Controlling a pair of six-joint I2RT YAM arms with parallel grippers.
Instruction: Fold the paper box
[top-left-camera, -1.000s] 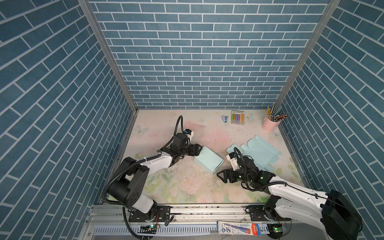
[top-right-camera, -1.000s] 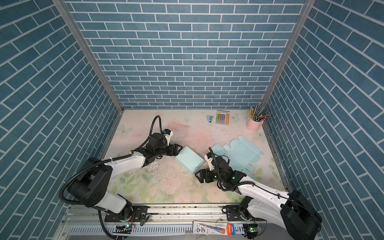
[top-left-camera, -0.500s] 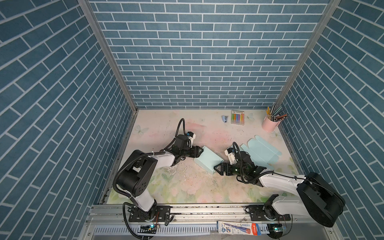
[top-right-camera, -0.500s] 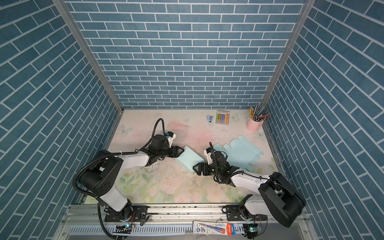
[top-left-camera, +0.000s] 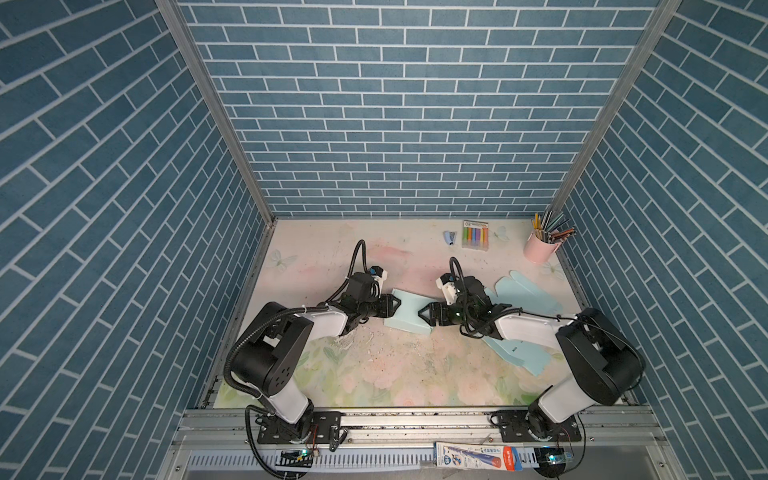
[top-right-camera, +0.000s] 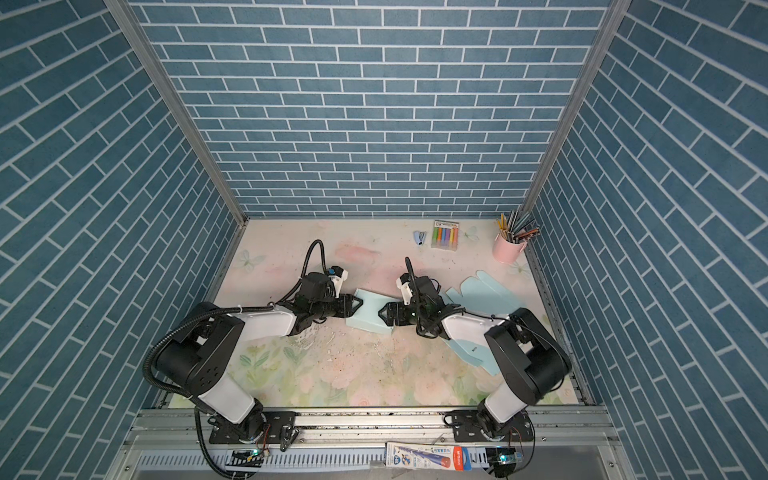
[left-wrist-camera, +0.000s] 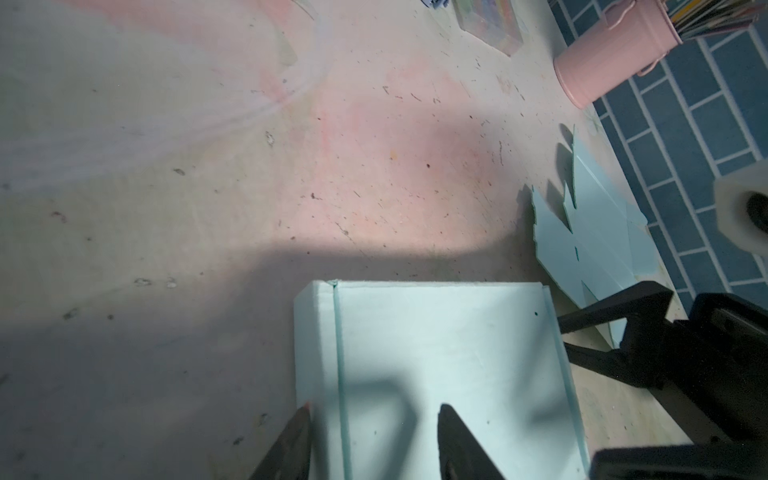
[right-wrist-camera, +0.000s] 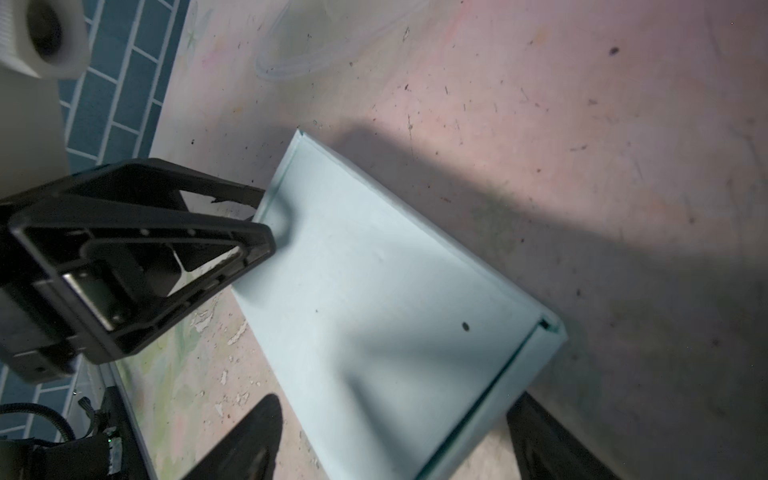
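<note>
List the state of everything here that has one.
paper box: folded up, lid closed, lying flat.
flat box blanks: unfolded, lying flat.
left gripper: open, jaws straddling one end of the box.
right gripper: open wide, jaws straddling the opposite end.
pencil cup: upright, holding pencils.
marker pack: lying flat.

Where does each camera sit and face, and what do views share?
Top views: high at the front, looking down toward the back wall; left arm and right arm whole, box between left gripper and right gripper.
Left wrist: on the left arm, looking past its fingers over the box toward the cup; right gripper shows too.
Right wrist: on the right arm, facing the left gripper across the box; own fingers show.
All share the box.
</note>
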